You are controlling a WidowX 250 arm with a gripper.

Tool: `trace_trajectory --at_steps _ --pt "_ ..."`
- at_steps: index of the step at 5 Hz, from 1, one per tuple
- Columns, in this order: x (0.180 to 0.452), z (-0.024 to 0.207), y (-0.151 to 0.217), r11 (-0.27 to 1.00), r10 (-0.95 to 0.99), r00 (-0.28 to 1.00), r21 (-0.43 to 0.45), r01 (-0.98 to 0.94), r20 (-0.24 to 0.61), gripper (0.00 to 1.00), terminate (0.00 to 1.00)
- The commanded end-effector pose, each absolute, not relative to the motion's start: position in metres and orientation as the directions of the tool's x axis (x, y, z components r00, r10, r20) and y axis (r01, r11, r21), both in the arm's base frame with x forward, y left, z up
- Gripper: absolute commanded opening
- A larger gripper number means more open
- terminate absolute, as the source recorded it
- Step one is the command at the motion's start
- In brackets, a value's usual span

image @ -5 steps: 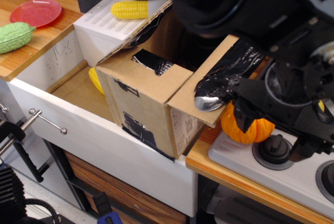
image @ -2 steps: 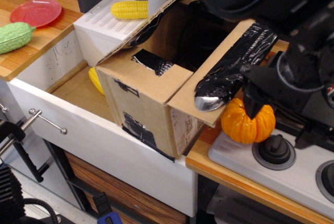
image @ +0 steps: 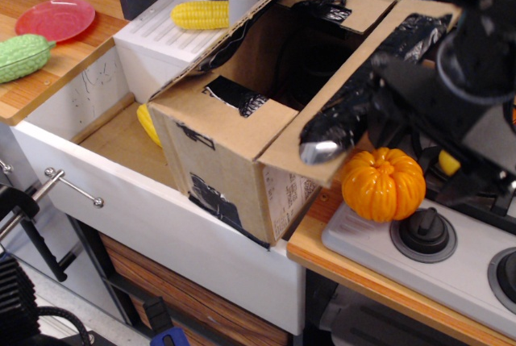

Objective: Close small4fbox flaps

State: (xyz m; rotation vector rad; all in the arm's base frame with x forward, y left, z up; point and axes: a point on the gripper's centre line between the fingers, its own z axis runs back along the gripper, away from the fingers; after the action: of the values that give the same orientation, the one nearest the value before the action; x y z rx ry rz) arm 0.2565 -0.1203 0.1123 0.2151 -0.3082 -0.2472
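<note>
The small4fbox (image: pixel 230 164), a brown cardboard box with black tape patches and print, stands in a white sink basin. Its near flap (image: pixel 242 112) lies folded inward. The left flap (image: pixel 242 27) stands up at a slant. The far flap (image: pixel 347 3) lies folded inward too. The right flap (image: pixel 367 92), with crinkled black tape on its inner face, slopes up to the right over the counter. My gripper (image: pixel 411 120) is a blurred black mass against the right flap's outer edge; I cannot make out its jaws.
An orange pumpkin (image: pixel 384 185) sits on a white stove (image: pixel 379 249) with black knobs, just under the right flap. A corn cob (image: pixel 200 14) lies on a white ribbed block (image: pixel 157 43). A red plate (image: pixel 55 18) and a green vegetable (image: pixel 22 56) sit on the left counter.
My arm has moved up and to the right. The right flap has risen from nearly flat to a steeper slope, and the far flap has come into view.
</note>
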Motion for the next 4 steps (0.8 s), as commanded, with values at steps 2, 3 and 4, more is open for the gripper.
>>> trace_trajectory --at_steps 2,3,4 --pt "0.272 0.148 -0.083 0.909 -0.35 0.895 0.331 0.253 0.277 1.0 0.0" --pt "0.274 0.146 -0.067 0.886 -0.391 0.883 0.366 0.284 0.261 1.0 0.0" --pt "0.273 0.148 -0.054 0.872 -0.417 0.874 0.38 0.308 0.249 1.0 0.0"
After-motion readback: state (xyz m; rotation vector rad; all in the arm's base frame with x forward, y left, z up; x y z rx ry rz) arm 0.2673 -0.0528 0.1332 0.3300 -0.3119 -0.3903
